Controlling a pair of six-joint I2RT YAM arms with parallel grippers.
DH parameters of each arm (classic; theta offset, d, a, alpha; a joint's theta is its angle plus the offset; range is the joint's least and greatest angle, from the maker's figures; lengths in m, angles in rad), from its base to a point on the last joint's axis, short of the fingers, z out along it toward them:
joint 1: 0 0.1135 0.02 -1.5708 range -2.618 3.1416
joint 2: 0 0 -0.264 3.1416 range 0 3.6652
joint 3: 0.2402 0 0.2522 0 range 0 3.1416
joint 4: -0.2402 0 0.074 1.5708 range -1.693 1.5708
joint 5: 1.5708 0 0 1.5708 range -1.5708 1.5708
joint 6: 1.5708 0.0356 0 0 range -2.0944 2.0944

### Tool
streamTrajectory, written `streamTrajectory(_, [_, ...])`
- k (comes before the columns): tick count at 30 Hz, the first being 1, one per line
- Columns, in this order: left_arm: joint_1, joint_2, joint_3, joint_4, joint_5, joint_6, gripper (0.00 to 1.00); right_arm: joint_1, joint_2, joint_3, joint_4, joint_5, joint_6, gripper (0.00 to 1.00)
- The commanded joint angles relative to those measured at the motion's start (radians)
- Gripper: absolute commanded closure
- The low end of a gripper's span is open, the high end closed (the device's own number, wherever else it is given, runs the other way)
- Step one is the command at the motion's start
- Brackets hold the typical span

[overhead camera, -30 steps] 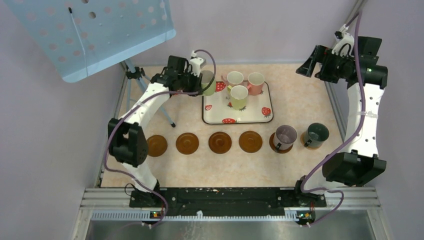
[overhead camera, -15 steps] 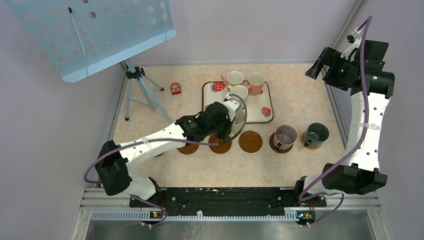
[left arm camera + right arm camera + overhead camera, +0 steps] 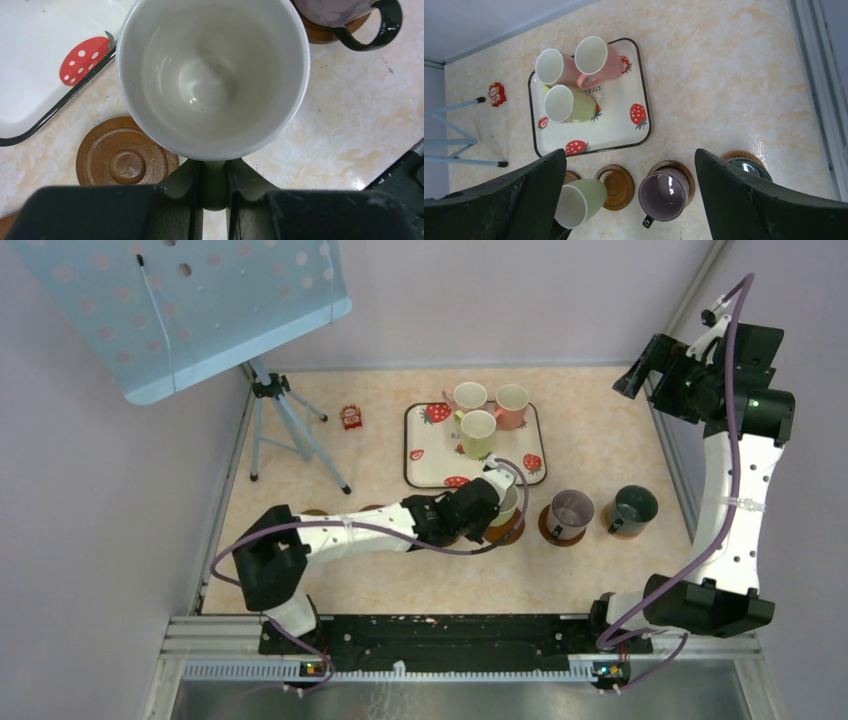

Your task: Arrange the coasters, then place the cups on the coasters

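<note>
Left claw (image 3: 216,186): clamped tight on the handle of a light green ceramic cup (image 3: 212,75). The cup is over a round brown ringed wooden coaster (image 3: 124,161) and hides part of it; contact between them cannot be told.

Right claw (image 3: 640,373): jaws wide, holding nothing, high above the marbled beige worktop (image 3: 600,450).

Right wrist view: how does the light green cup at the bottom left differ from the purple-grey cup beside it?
The light green cup hangs from the left gripper, jaws shut on its handle; the purple-grey cup stands free on a coaster. The light green cup's handle is green like its body; the purple-grey cup's handle is dark. Both are empty, mouths up.
</note>
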Motion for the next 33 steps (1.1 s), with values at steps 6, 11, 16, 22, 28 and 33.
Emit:
streamTrajectory(6, [-0.009,0.099,0.081,0.170,-0.065,-0.068,1.00,-0.011,-0.043,-0.026,0.041,0.000,0.022,0.02])
streamTrajectory(11, [-0.014,0.138,0.103,0.174,-0.040,-0.081,1.00,-0.011,-0.041,-0.022,0.041,0.000,0.020,0.02])
streamTrajectory(16, [-0.022,0.159,0.108,0.184,-0.038,-0.102,1.00,-0.011,-0.048,-0.029,0.041,-0.001,0.026,0.02])
streamTrajectory(22, [-0.037,0.162,0.108,0.163,-0.036,-0.129,1.00,-0.011,-0.054,-0.041,0.045,-0.004,0.027,0.02])
streamTrajectory(28, [-0.060,0.147,0.097,0.155,-0.078,-0.133,1.00,-0.011,-0.057,-0.048,0.052,-0.015,0.031,0.02])
streamTrajectory(33, [-0.063,0.156,0.090,0.150,-0.098,-0.121,0.99,-0.011,-0.065,-0.051,0.050,-0.018,0.027,0.02])
